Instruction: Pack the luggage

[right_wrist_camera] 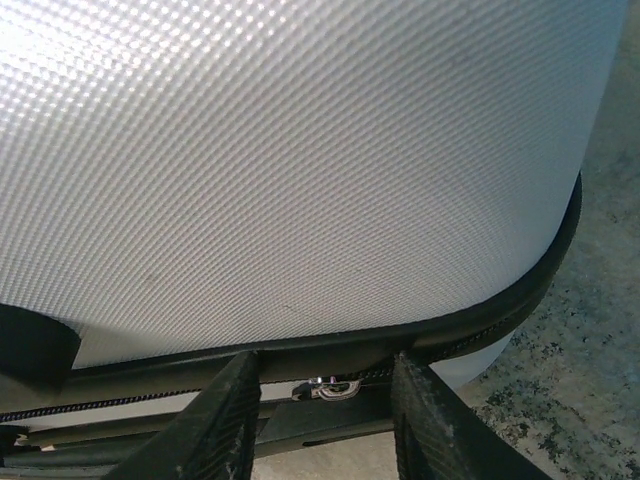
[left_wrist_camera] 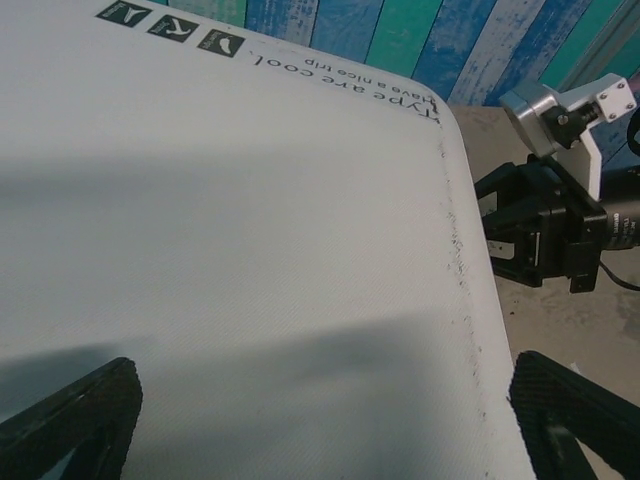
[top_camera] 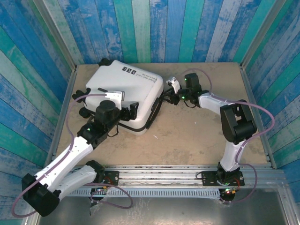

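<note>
White, dimpled hard shell: the luggage (top_camera: 124,91), lid down and flat on the far left part of the desk (top_camera: 197,136), set at an angle, with small black labels (left_wrist_camera: 170,28) near its far edge. Judging by the shut lid and the black zipper trim (right_wrist_camera: 470,320) close under the right wrist, probably at the zipping stage, with packing proper apparently done, though impossible to see inside. At the right-hand side of the shell, the right end effector (right_wrist_camera: 328,365), fingers part-way apart and straddling the small silver zipper pull (right_wrist_camera: 335,385) without clamping it. Over the lid, the left end effector (left_wrist_camera: 320,385), spread wide and carrying nothing; hard to tell whether touching the shell or just above it. Next, most likely: close squarely on the pull, then draw it along the seam and round the corner, keeping low and in line with the track, while pressing the lid down with the left to hold the halves together. Beyond that, bare speckled beige desk, a metal rail (top_camera: 164,176) along the near edge, and walls of blue and teal painted planks (top_camera: 154,28) on three sides
</note>
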